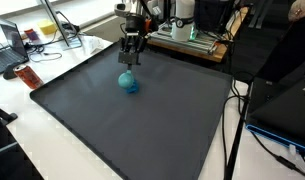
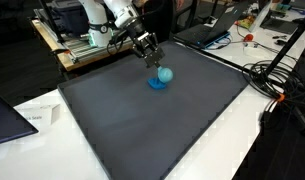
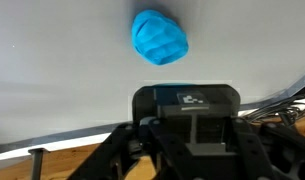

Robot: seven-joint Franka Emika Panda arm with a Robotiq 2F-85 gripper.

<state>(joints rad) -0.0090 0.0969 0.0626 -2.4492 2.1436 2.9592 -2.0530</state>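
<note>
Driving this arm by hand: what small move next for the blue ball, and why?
Probably press the gripper down gently: it holds a teal ball against the blue ball, which sits off-centre in the wrist view.

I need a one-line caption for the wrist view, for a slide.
Wrist view: the gripper above a grey mat, with a crumpled blue ball lying just ahead of it.

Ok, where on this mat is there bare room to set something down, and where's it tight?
The dark mat is bare except for the blue ball near the gripper: free everywhere from the ball to the near edges. Crowded: the far edge by the equipment bench and the side with cables.
</note>
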